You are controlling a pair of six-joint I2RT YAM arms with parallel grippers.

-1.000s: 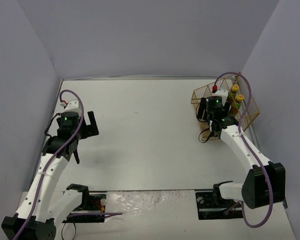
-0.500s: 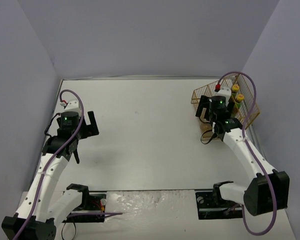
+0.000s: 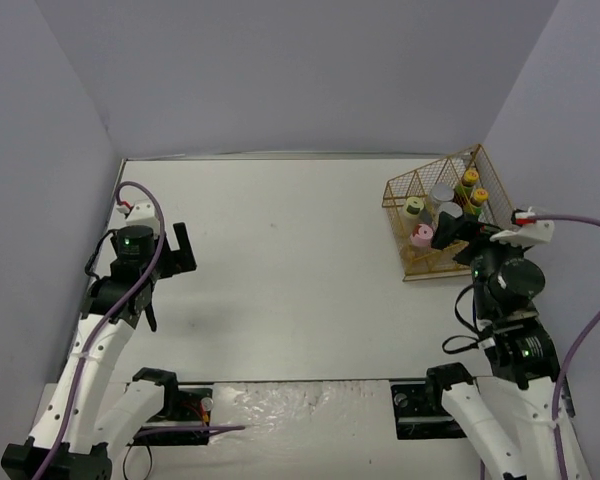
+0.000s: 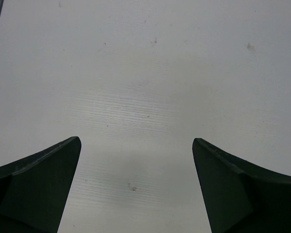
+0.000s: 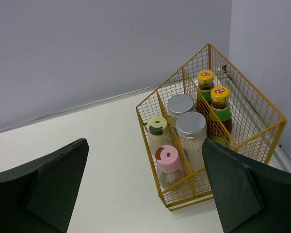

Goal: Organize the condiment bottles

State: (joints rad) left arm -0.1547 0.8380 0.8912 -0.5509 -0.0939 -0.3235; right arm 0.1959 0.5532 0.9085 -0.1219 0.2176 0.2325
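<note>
Surface (image 3: 280, 260) is looking done: right end effector (image 5: 144, 145) is backing off the basket (image 5: 252, 104), spread empty like the left end effector (image 4: 137, 141), six bottles (image 5: 191, 125) sitting inside.

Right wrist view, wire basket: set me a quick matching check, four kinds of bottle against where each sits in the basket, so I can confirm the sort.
Things:
1. pink-capped shaker
2. yellow-green-capped shaker
3. silver-lidded jars
4. yellow-capped dark bottles

Places in the wire basket:
A. middle compartment
B. compartment on the open-table side, far end
C. compartment on the side-wall side
D. compartment on the open-table side, end nearest the camera

Pairs: 1-D, 2-B, 3-A, 4-C.
</note>
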